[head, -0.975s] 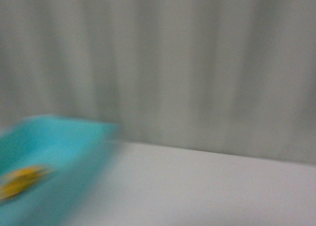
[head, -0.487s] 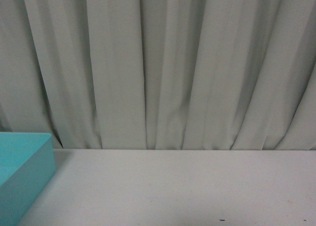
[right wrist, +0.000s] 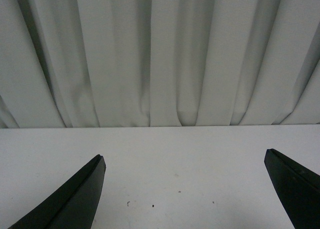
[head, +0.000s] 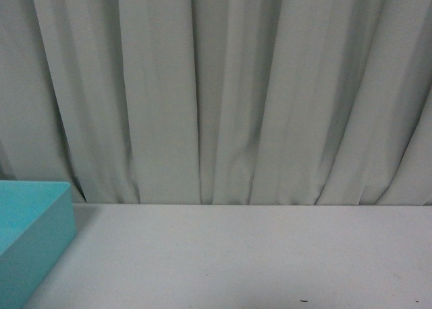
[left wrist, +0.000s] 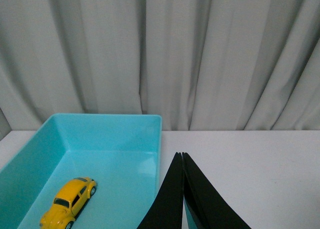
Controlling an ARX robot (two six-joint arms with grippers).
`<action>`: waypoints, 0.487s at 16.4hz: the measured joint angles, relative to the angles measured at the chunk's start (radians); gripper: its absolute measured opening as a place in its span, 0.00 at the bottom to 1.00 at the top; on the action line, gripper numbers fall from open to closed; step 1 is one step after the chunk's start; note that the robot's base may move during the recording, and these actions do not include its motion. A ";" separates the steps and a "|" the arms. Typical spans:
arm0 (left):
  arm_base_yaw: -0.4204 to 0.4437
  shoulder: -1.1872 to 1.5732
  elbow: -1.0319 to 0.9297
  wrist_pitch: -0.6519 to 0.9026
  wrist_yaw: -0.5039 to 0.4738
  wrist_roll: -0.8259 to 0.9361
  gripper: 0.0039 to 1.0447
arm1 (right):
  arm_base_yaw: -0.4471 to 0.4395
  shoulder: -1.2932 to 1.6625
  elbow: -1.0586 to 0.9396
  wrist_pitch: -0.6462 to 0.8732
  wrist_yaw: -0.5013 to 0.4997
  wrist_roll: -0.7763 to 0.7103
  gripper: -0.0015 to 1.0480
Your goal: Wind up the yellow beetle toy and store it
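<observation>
Left wrist view: you have the beetle toy [left wrist: 68, 202] lying in the teal bin [left wrist: 107, 132] on the desk [left wrist: 250, 159]; left gripper [left wrist: 183, 156] fingers pressed together, empty. Right gripper [right wrist: 185, 161] fingers spread wide over bare desk.

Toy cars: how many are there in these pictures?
1. A small yellow beetle-shaped toy car lies inside the turquoise plastic bin, seen from the left wrist. The front view shows only a corner of that bin, so more could be hidden.

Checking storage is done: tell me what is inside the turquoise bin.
The turquoise bin holds the yellow beetle toy on its floor; the closed left gripper hides its near corner.
</observation>
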 joint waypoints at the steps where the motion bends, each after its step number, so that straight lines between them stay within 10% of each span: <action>1: 0.000 -0.015 -0.006 0.000 0.000 0.000 0.01 | 0.000 0.000 0.000 0.000 0.000 0.000 0.94; 8: 0.000 -0.219 -0.032 -0.180 0.000 -0.001 0.01 | 0.000 0.000 0.000 0.000 0.000 0.000 0.94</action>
